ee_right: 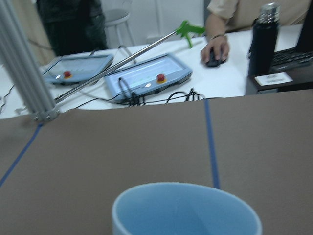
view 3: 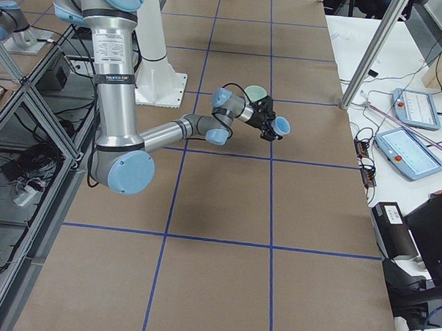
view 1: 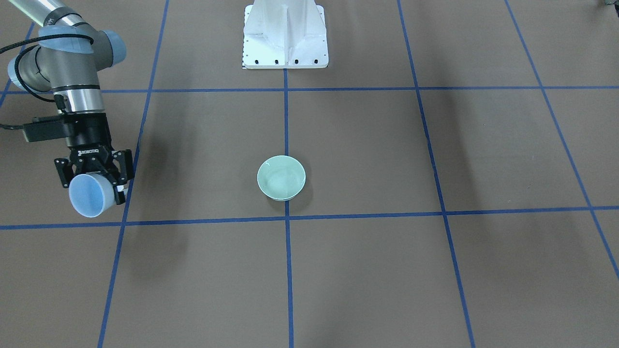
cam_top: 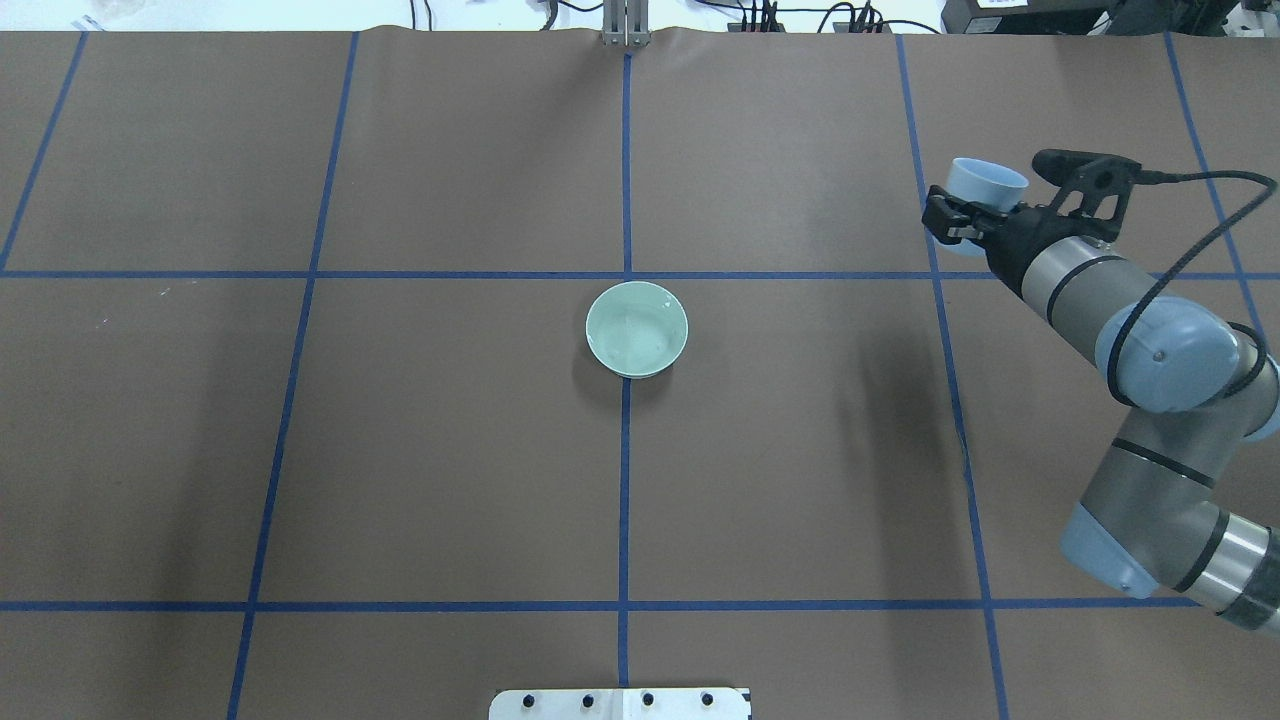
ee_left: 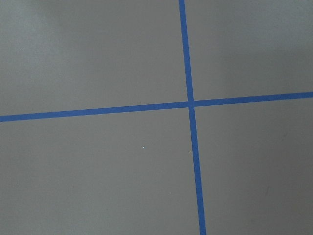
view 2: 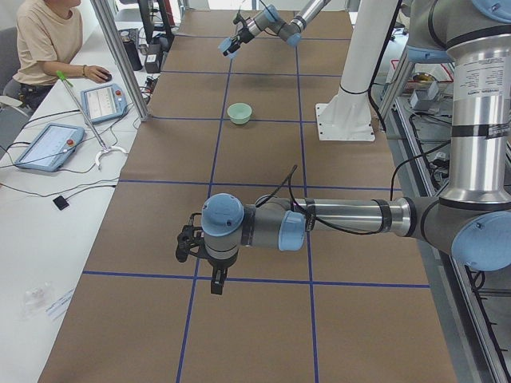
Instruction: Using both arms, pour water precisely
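My right gripper [view 1: 94, 178] is shut on a light blue cup [view 1: 91, 195], held above the table and tipped well over, far to the side of a pale green bowl [view 1: 281, 177]. The cup [cam_top: 986, 184] and right gripper [cam_top: 966, 222] also show in the overhead view, with the bowl [cam_top: 637, 329] at the table's middle. The bowl holds faint pale ripples of water [cam_top: 634, 338]. The right wrist view shows the cup's rim [ee_right: 186, 208]; I see no water in it. My left gripper [view 2: 194, 243] shows only in the exterior left view, low over the table; I cannot tell its state.
A white flanged pedestal [view 1: 285, 36] stands at the robot's side of the table. Blue tape lines [ee_left: 190, 104] grid the brown tabletop. An operator [view 2: 48, 40] sits at a side desk with tablets [view 2: 48, 146] and cables.
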